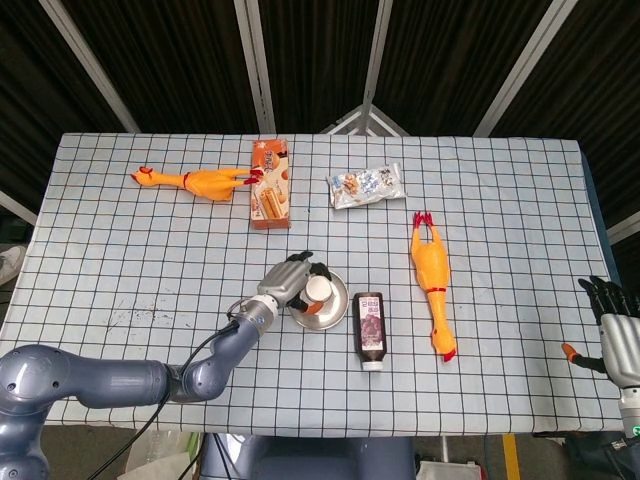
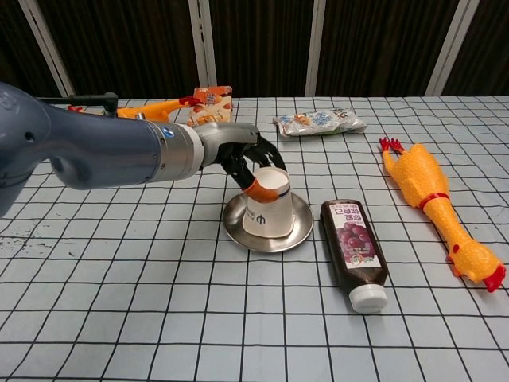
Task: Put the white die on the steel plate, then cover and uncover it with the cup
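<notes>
The left robot hand (image 2: 242, 159) reaches in from the left and curls around the upper part of the cup (image 2: 265, 202), which stands mouth-down on the steel plate (image 2: 267, 233) directly beneath the fingers — the fingers wrap the cup's raised base, so it looks held. Judging from this, the covering step is at or near completion, with the lift-off to uncover left to do. The white die cannot be seen in either view; it is presumably under the cup, but that is a guess. Whether the cup's rim sits fully flat on the plate is hard to tell. Far to the right of that hand, at the worktop's (image 1: 520, 200) edge, the right robot hand (image 1: 620, 335) shows partly cut off — fingers apart, holding nothing.
</notes>
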Robot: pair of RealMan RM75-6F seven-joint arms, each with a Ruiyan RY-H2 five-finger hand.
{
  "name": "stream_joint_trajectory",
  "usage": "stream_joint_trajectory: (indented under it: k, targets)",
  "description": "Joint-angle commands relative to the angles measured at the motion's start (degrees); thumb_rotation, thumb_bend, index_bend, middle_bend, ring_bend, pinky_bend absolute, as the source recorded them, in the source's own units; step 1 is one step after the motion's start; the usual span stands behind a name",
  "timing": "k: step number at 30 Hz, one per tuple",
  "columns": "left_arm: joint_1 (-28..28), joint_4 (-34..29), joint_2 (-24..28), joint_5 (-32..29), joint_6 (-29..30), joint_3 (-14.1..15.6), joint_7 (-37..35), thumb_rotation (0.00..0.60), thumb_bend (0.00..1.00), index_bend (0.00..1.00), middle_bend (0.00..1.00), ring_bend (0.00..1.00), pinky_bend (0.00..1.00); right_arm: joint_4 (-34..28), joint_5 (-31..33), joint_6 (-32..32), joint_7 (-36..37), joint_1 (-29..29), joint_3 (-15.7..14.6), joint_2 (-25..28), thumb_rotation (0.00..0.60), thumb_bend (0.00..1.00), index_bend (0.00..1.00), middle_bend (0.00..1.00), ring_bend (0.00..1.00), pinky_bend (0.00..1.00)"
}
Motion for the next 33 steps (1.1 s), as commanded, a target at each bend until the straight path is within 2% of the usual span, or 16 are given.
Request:
stream_joint_trajectory:
  k: [1,3,5,8,10,13,15,16,18,20,21,23,25,26,29,33]
  targets:
    - [1.3,-2.0,1.4,-4.9,-5.8,-2.5,-4.3,0.6,0.57,0.4,0.35,0.03,0.0,0.1,0.1,-0.1,-0.1,0.0,0.0,0.0,0.6,0.21,0.12,0.09,0.07,0.0]
    - [0.9,-1.0,1.8,-5.0,-5.4,-2.4,-4.1,0.6,0.57,0.4,0.35,0.03,0.0,0.0,0.1,-0.2,-0.1,0.0,-0.1,0.0,0.6,0.21,0.12,0.09,0.07,0.0]
    - [-0.7,1.3,0.7,-1.5,0.8,0.7,1.2,0.6,0.57,0.4,0.35,0.03,0.0,-0.1,0.0,-0.1,-0.1,0.0,-0.1,0.0,0.6,0.21,0.12,0.09,0.07,0.0]
    - [-1.1,2.3,-1.3,0.6,6.5,2.7,4.6,0.6,0.57,0.4,0.35,0.03,0.0,-0.2,0.0,0.0,0.0,-0.1,0.0,0.1,0.6,0.21,0.12,0.09,0.07,0.0]
    - [-1.0,2.5,-2.0,1.3,8.0,3.0,5.2,0.6,0.57,0.4,0.35,0.03,0.0,-0.1,0.1,-0.1,0.0,-0.1,-0.1,0.1,0.6,0.21,0.12,0.09,0.07,0.0]
    - [-0.4,1.5,-2.1,0.9,6.7,2.0,3.7,0.6,0.57,0.4,0.35,0.03,0.0,-0.1,0.1,-0.2,0.0,0.0,-0.1,0.1,0.6,0.21,0.12,0.09,0.07,0.0]
    - [0.7,0.2,-1.4,-2.4,3.5,-0.7,-0.4,0.6,0.57,0.4,0.35,0.03,0.0,-0.2,0.2,-0.2,-0.1,0.0,-0.1,0.1,0.6,0.21,0.12,0.09,0.07,0.0]
    - [0.7,0.2,-1.2,-2.8,3.1,-1.0,-0.7,0.6,0.57,0.41,0.35,0.03,0.0,-0.2,0.2,-0.2,-0.1,0.0,-0.1,0.1,0.6,0.21,0.12,0.09,0.07,0.0]
    - [0.2,1.3,-1.0,-1.7,4.2,0.0,1.2,0.6,0.57,0.42,0.35,0.03,0.0,-0.3,0.1,-0.1,-0.1,-0.1,-0.1,0.1,0.6,0.21,0.12,0.09,0.07,0.0]
    - [-1.2,3.6,-1.9,2.2,9.1,3.5,7.2,0.6,0.57,0.42,0.36,0.03,0.0,-0.3,0.0,0.0,-0.1,-0.1,-0.1,0.2,0.6,0.21,0.12,0.09,0.07,0.0]
    - [-1.3,3.8,-2.4,2.7,10.0,4.2,8.5,0.6,0.57,0.41,0.35,0.03,0.0,-0.4,0.0,0.0,-0.1,-0.1,-0.1,0.2,0.6,0.21,0.12,0.09,0.07,0.0]
    - [-0.5,2.3,-2.5,0.7,8.7,2.4,6.0,0.6,0.58,0.42,0.35,0.03,0.0,-0.3,0.1,0.0,0.0,-0.2,-0.1,0.2,0.6,0.21,0.12,0.09,0.07,0.0]
    - [0.7,0.7,-2.0,-1.9,6.5,-0.9,1.7,0.6,0.59,0.43,0.35,0.03,0.0,-0.3,0.2,-0.2,0.0,-0.1,-0.1,0.2,0.6,0.21,0.12,0.09,0.07,0.0]
    - [0.7,0.9,-1.9,-1.6,6.7,-1.0,1.7,0.6,0.59,0.43,0.35,0.03,0.0,-0.3,0.2,-0.2,0.0,-0.1,-0.1,0.2,0.6,0.21,0.12,0.09,0.07,0.0]
    - [-0.1,2.7,-2.4,4.1,9.0,2.0,5.5,0.6,0.59,0.41,0.35,0.03,0.0,-0.3,0.1,-0.2,-0.1,-0.1,-0.2,0.2,0.6,0.21,0.12,0.09,0.07,0.0]
    - [1.5,0.5,-2.4,4.7,6.2,-0.6,-0.1,0.6,0.59,0.42,0.35,0.03,0.0,-0.3,0.2,0.0,-0.1,-0.2,-0.1,0.3,0.6,0.21,0.12,0.09,0.07,0.0]
